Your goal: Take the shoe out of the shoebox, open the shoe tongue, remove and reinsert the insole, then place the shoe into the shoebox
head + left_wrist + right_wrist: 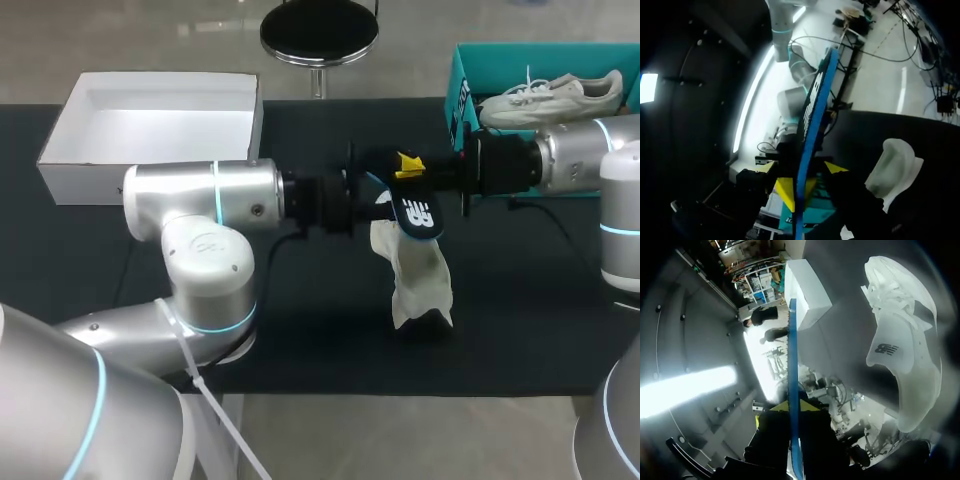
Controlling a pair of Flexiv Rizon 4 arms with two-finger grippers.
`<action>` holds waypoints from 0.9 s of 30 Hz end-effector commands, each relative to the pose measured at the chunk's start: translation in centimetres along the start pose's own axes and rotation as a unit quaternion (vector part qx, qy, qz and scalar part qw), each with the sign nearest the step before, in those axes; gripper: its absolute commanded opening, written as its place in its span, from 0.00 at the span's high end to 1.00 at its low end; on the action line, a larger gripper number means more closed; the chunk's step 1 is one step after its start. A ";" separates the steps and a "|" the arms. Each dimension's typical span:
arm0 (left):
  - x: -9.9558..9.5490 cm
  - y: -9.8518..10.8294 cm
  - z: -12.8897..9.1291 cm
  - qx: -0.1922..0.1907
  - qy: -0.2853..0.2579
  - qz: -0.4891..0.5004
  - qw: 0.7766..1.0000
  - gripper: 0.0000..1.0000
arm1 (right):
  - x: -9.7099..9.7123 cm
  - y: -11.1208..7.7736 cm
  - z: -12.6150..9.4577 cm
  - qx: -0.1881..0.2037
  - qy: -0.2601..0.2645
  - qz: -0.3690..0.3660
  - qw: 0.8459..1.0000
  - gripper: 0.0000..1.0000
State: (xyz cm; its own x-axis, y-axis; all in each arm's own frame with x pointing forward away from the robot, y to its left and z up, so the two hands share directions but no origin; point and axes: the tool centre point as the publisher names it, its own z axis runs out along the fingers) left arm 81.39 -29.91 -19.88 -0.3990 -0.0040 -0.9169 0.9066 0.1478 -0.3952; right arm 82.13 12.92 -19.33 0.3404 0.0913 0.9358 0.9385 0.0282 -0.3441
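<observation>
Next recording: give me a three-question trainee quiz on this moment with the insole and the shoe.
1. True or false: the insole sits inside the white shoe lying on the table.
2. Whose fingers are closed on the insole? A) only the left gripper; B) only the right gripper; C) both.
3. Fill in the blank: the second shoe lies in the ____ shoebox.

Key
1. False. The insole is out of the shoe, held in the air above it.
2. C. Each wrist view shows the insole edge-on between that gripper's yellow tips.
3. Teal.
</observation>
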 end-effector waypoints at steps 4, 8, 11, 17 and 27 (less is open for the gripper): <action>-0.1 0.1 0.2 -0.008 0.000 0.001 1.000 0.59 | 0.0 0.1 0.1 0.000 0.000 0.000 1.000 1.00; 0.0 0.4 -0.2 -0.013 0.000 -0.001 1.000 0.75 | 0.0 0.1 0.1 0.000 0.000 0.000 1.000 1.00; 0.2 0.5 -0.5 -0.015 0.002 -0.001 1.000 0.76 | 0.0 0.1 0.1 0.000 0.000 0.000 1.000 1.00; 0.5 0.5 -1.0 -0.020 0.004 -0.004 1.000 0.78 | 0.0 0.1 0.1 0.000 0.000 0.000 1.000 1.00; 0.3 0.6 -1.2 -0.029 0.006 0.001 1.000 1.00 | 0.0 0.1 0.1 0.000 0.000 0.000 1.000 1.00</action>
State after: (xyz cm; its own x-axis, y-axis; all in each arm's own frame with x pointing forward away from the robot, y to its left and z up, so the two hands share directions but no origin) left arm 81.67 -28.60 -20.33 -0.3979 0.0024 -0.9174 0.8996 0.1970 -0.3897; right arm 82.09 13.04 -19.57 0.3407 0.0918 0.9357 0.9384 0.0278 -0.3444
